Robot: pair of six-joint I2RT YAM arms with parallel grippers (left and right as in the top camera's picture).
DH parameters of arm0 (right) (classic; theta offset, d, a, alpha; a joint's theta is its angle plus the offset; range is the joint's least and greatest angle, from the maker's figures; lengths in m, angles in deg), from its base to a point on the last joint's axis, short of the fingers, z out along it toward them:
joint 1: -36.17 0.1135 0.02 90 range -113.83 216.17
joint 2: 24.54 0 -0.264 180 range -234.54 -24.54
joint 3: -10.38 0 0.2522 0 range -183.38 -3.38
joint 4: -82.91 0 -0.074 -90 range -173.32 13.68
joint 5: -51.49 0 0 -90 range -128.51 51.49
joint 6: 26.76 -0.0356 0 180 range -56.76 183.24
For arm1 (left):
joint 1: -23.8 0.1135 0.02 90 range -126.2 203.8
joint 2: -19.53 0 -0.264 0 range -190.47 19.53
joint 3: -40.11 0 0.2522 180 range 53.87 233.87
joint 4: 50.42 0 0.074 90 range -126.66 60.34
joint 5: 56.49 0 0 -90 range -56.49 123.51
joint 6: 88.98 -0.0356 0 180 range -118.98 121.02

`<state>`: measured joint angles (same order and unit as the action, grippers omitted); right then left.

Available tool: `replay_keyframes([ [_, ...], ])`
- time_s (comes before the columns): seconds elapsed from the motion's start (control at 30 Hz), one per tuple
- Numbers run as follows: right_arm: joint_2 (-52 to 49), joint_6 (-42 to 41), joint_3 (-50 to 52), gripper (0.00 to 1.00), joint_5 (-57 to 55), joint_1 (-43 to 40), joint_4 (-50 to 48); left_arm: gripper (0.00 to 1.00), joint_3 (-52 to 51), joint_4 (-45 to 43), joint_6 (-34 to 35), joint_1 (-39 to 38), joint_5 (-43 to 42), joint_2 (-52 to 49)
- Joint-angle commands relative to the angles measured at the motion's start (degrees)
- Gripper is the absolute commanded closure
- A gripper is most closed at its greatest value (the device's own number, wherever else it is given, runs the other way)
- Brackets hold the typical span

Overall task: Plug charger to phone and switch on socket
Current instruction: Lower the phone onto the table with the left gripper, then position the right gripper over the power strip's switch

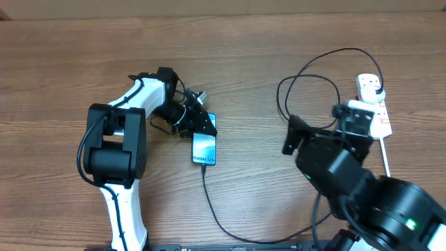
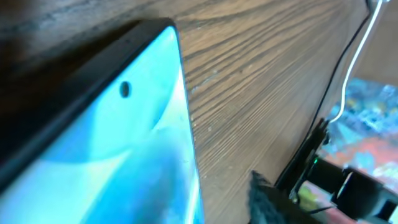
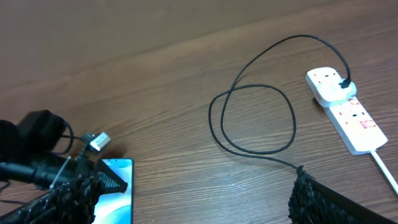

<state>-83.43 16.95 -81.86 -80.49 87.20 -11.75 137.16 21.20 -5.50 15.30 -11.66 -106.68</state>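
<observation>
The phone (image 1: 204, 148) lies flat, screen up, left of the table's centre. The charger (image 1: 207, 195), a thin black cable, meets the phone's near end and runs off towards the front edge. It loops at the right (image 3: 293, 124), and its black plug (image 3: 344, 84) sits in the white socket (image 1: 376, 115). My left gripper (image 1: 198, 120) hovers over the phone's far end. In the left wrist view one finger (image 2: 267, 202) stands clear of the phone's edge (image 2: 112, 155), so it is open. My right gripper (image 1: 320, 127) hangs wide open beside the cable loops and holds nothing (image 3: 189, 177).
The socket's white cord (image 1: 385, 157) runs towards the front right. The right arm's dark bulk (image 1: 376, 202) fills the front right corner. The left arm's base (image 1: 157, 247) stands at the left. Bare wood (image 1: 244, 104) separates the phone from the cable loops.
</observation>
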Motion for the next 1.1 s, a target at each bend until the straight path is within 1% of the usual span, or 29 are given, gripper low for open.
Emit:
replay_keyframes([
  [0.0, -2.7, -0.3, -0.2, 0.0, 0.3, -0.2, -0.9, 0.36, -0.7, -0.5, 2.6, 0.2, 15.6, -1.9],
  [0.1, -4.6, -2.4, -0.2, 0.0, 1.4, -0.2, -1.5, 0.34, -0.7, 0.0, 3.0, 0.2, 16.2, -1.9],
  [0.23, -5.5, -16.0, -0.2, 0.0, 1.6, -0.2, -1.6, 0.31, -0.7, 0.4, 3.0, 0.2, 16.2, -1.9],
  [0.3, -5.5, -20.0, -0.2, 0.0, 1.6, -0.2, -2.2, 0.3, -0.7, 0.4, 3.0, 0.2, 16.2, -1.9],
  [0.5, -5.8, -19.8, -0.2, 0.0, 1.5, -0.2, -1.7, 0.26, -0.7, 0.1, 2.9, 0.2, 16.3, -1.9],
  [0.63, -6.4, -19.7, -0.2, 0.0, 1.3, -0.2, -0.1, 0.25, -0.7, 0.0, 3.0, 0.2, 18.4, -1.9],
  [0.73, -6.6, -19.7, -0.2, 0.0, 1.4, -0.2, 0.2, 0.19, -0.7, -0.1, 4.4, 0.2, 20.4, -1.9],
  [0.87, -6.6, -19.7, -0.2, 0.0, 1.3, -0.2, 0.6, 0.15, -0.7, 0.0, 4.4, 0.2, 21.9, -1.9],
  [1.0, -6.6, -19.7, -0.2, 0.0, 1.4, -0.2, 0.6, 0.08, -0.7, -0.1, 4.4, 0.2, 22.5, -1.9],
  [1.07, -6.6, -19.7, -0.2, 0.0, 1.4, -0.2, 0.6, 0.06, -0.7, -0.1, 4.4, 0.2, 23.6, -1.9],
])
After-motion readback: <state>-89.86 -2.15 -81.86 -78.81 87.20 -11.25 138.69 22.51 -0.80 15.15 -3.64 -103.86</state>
